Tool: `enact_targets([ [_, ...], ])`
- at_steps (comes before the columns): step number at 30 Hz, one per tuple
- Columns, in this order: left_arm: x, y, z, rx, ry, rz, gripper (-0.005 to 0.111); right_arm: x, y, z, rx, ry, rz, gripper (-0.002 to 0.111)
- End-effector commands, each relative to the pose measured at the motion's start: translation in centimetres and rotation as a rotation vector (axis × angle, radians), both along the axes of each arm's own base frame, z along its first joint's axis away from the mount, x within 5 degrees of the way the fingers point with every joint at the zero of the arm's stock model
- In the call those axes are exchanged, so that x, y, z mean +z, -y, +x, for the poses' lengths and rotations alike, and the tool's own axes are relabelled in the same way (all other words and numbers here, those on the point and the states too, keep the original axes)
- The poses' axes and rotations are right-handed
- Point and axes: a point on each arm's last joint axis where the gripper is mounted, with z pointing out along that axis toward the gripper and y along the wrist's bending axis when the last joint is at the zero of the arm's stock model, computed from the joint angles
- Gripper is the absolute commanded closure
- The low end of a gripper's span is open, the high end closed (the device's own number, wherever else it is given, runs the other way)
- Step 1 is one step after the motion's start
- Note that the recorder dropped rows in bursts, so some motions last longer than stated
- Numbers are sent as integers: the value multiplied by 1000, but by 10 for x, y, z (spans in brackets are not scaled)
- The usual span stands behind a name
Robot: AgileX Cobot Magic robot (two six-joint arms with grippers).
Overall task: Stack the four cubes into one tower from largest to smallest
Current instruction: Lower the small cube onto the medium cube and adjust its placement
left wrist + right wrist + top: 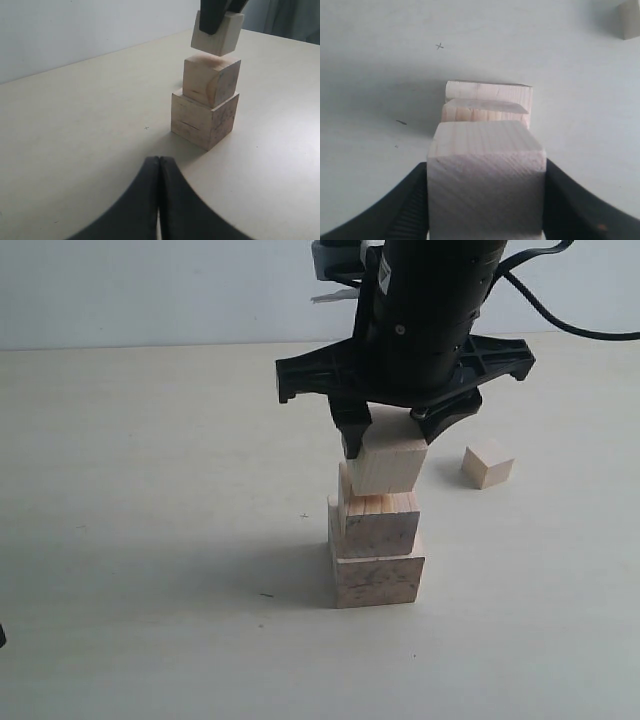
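tower [380,540]: two cubes high, second cube [381,521] on largest cube [378,580], mid table [150,540]
third cube [389,466]: tilted, just above the second cube, a gap shows between them
right gripper [392,432]: clamped on the third cube
left gripper [159,161]: fingers together, empty
smallest cube [487,463]: on the table at 2 o'clock from the tower
doing it well: level the third cube, centre it, lower until flat, then release gently
containers: none in view
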Motion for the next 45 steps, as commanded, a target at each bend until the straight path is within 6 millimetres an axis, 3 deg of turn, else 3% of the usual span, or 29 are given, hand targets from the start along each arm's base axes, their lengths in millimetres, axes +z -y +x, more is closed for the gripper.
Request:
enact_targets([
  [1, -1, 0, 0, 2, 3, -3, 107, -7, -3, 1, 16, -22, -1, 98],
  [45, -1, 0, 0, 1, 4, -2, 107, -13, -3, 5, -22, -23, -24, 98],
])
